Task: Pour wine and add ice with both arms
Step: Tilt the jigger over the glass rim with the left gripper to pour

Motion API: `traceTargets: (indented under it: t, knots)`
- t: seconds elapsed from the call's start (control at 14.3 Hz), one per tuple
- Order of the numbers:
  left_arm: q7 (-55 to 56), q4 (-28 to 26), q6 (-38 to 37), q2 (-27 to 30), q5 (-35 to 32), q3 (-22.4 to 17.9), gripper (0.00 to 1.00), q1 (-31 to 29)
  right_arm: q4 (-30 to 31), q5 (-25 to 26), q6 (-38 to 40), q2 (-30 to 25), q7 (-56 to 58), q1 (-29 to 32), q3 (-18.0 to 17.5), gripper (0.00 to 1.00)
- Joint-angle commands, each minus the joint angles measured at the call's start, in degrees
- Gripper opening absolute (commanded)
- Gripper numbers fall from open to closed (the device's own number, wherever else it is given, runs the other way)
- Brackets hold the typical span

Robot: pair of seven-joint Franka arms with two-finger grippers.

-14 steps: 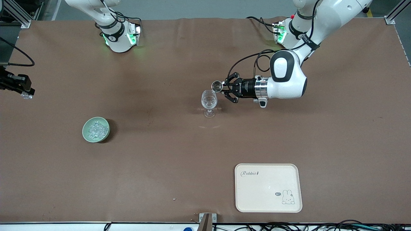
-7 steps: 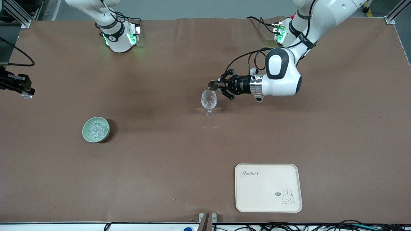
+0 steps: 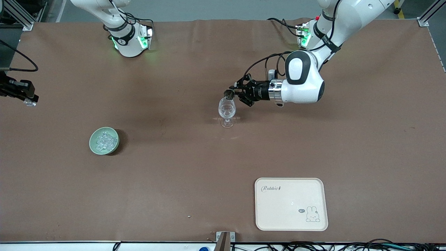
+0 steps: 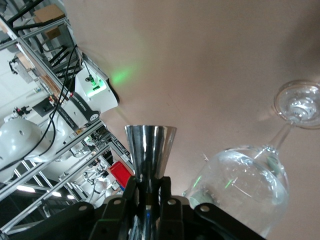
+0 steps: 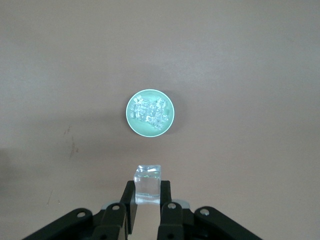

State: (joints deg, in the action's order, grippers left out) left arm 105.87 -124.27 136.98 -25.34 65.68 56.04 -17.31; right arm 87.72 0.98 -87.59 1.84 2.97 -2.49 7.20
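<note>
A clear stemmed wine glass (image 3: pixel 227 109) stands upright mid-table; it also shows in the left wrist view (image 4: pixel 245 185). My left gripper (image 3: pixel 237 93) is shut on a steel jigger (image 3: pixel 229 93) and holds it on its side, mouth just above the glass rim. In the left wrist view the jigger (image 4: pixel 150 145) sits between my fingers (image 4: pixel 131 192). My right gripper (image 3: pixel 29 101) hangs in the air over the table's edge at the right arm's end, shut on one ice cube (image 5: pixel 148 184). More ice (image 5: pixel 147 111) fills a green bowl (image 3: pixel 104 140).
A cream tray (image 3: pixel 291 204) with a rabbit print lies near the front edge, toward the left arm's end. The arm bases (image 3: pixel 129 38) stand along the table's back edge. Brown cloth covers the table.
My left gripper has moved the jigger a little toward the right arm's end, over the glass rim, and its wrist has turned. The right gripper has hardly moved.
</note>
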Motion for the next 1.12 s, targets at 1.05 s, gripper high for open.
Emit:
traceTargets:
  t: [1.05]
  knots:
    - [17.1, 0.3, 0.1, 0.5, 1.6, 0.6, 0.00, 1.0, 1.2, 0.7, 0.7, -1.4, -0.2, 0.1, -0.3, 0.02]
